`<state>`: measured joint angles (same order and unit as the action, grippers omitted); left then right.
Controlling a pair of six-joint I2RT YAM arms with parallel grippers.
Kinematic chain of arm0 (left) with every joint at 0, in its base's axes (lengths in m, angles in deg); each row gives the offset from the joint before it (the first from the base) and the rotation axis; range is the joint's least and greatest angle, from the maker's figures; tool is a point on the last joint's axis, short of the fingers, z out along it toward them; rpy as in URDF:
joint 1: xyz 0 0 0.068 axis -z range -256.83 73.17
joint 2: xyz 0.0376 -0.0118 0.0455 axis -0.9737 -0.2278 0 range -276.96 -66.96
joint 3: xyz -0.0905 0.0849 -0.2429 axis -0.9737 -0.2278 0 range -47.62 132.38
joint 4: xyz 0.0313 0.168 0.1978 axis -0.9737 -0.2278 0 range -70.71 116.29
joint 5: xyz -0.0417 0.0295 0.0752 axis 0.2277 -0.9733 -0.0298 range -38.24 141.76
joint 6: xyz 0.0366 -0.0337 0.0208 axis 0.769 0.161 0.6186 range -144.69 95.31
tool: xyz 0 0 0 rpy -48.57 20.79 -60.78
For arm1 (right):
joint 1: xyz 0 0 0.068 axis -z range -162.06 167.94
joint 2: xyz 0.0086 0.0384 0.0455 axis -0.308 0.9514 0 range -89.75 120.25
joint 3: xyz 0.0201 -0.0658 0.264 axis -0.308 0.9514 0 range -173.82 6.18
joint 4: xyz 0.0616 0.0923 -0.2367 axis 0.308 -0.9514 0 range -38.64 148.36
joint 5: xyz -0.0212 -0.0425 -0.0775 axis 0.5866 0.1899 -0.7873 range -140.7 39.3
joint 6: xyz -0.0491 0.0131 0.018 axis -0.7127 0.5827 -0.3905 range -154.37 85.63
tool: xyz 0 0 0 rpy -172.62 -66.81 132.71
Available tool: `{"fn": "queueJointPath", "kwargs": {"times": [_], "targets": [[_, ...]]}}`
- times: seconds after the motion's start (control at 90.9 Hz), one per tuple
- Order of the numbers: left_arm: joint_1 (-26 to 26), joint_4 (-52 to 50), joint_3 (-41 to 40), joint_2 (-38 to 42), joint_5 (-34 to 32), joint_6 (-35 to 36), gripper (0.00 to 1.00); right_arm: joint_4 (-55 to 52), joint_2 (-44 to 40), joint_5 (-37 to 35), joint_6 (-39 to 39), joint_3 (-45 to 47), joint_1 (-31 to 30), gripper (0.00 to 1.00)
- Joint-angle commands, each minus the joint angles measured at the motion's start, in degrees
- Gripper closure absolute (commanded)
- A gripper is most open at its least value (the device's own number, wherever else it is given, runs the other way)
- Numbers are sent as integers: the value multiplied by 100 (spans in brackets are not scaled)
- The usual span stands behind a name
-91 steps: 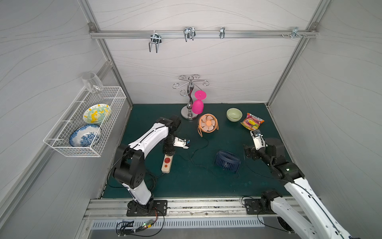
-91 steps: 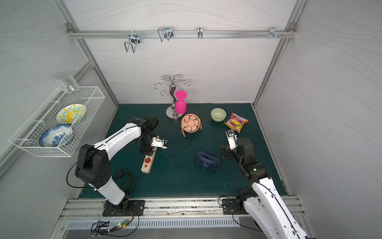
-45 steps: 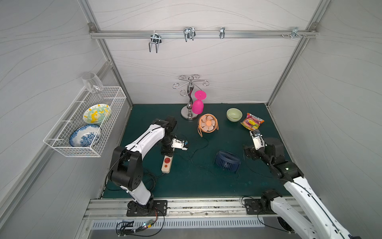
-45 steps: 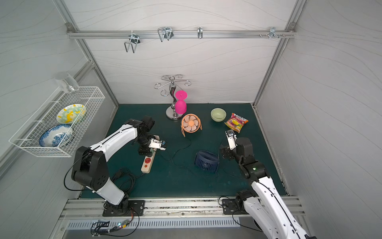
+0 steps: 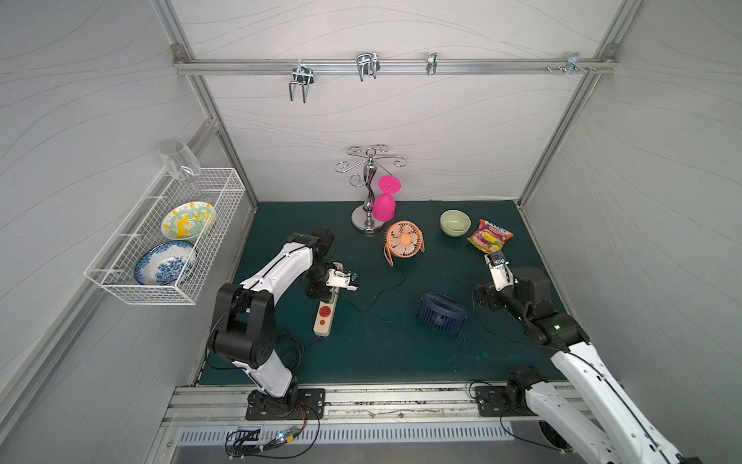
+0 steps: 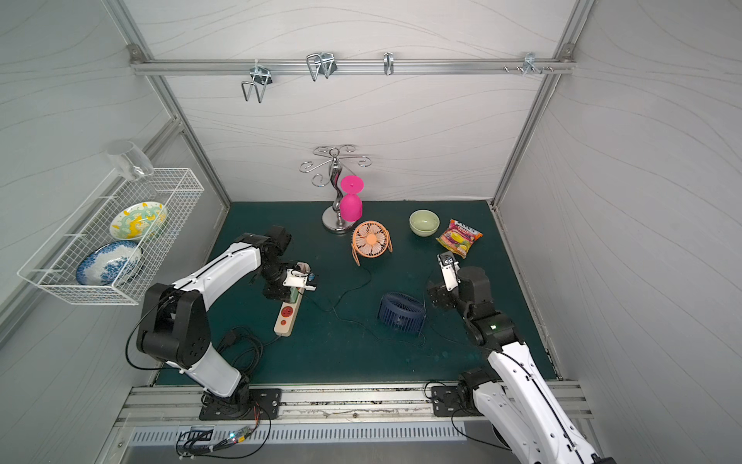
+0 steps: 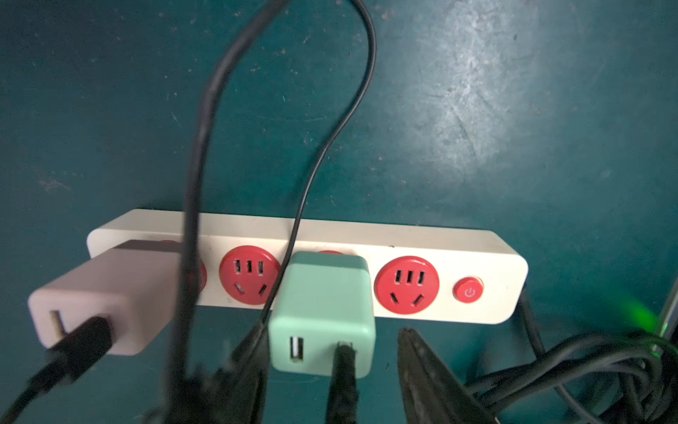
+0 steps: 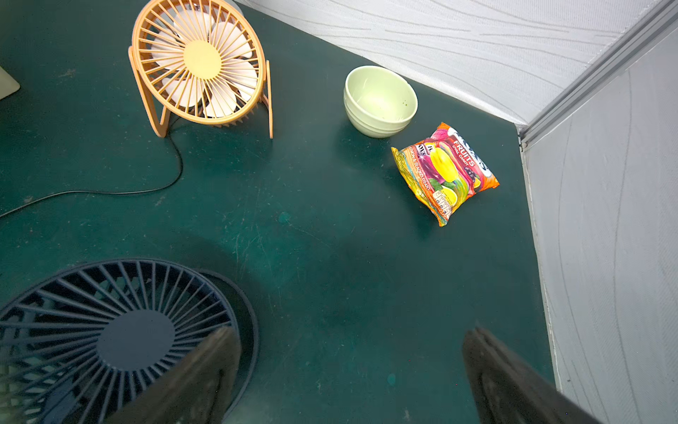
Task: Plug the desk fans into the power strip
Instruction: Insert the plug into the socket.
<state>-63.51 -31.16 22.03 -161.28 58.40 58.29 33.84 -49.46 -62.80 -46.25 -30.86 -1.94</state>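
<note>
The cream power strip (image 7: 477,257) lies on the green mat, partly under my left wrist in both top views (image 5: 324,317) (image 6: 287,317). A pink adapter (image 7: 110,293) sits in its end socket and a mint-green adapter (image 7: 323,293) in the third. Each carries a black cable. My left gripper (image 7: 330,330) is open and straddles the green adapter. One finger (image 7: 249,363) lies against it, the other finger (image 7: 422,367) stands a little apart. An orange desk fan (image 5: 403,239) and a navy desk fan (image 5: 441,313) stand mid-mat. My right gripper (image 8: 350,332) is open and empty beside the navy fan (image 8: 121,330).
A green bowl (image 5: 455,222) and a candy bag (image 5: 490,236) lie at the back right. A metal stand (image 5: 367,225) holding a pink cup is at the back. Thin fan cords cross the mat. A tangle of black cord (image 6: 241,345) lies near the left base.
My left gripper has shifted slightly towards the left over the strip, and its jaws have narrowed around the green adapter. The right arm has not moved.
</note>
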Motion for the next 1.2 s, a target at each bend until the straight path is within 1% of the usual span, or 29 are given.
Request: {"fn": "queueJointPath", "kwargs": {"times": [0.0,0.088,0.209,0.275,0.418,0.528,0.671,0.77,0.902,1.001,1.067,1.189], "targets": [[-7,-25,-4,-39,269,29,47,-17,16,-93,-4,-103,-34,1],[-5,68,-63,-51,379,54,55,-18,25,-27,41,-107,-33,1],[-5,261,-178,-136,293,48,68,-7,27,-83,2,-94,-29,1],[-13,263,-203,-160,314,19,73,-45,91,-74,19,-134,-32,1],[-5,428,-444,-171,266,131,78,-1,63,-38,42,-99,-33,1],[-5,376,-448,-282,228,-2,82,-58,156,-50,48,-151,-34,1],[37,444,-685,-283,66,164,92,4,90,-21,80,-73,-46,1],[222,398,-638,-334,51,7,100,11,187,-51,73,-109,-47,1],[311,414,-596,-625,-324,38,100,-2,243,22,107,-122,-73,1],[277,262,-489,-642,-399,-129,100,-76,244,-60,98,-141,-78,1],[289,246,-675,-458,-436,-74,100,-57,226,-50,118,-122,-84,1],[271,547,-1223,-171,-593,161,100,21,209,-67,85,-85,-95,1]]}}
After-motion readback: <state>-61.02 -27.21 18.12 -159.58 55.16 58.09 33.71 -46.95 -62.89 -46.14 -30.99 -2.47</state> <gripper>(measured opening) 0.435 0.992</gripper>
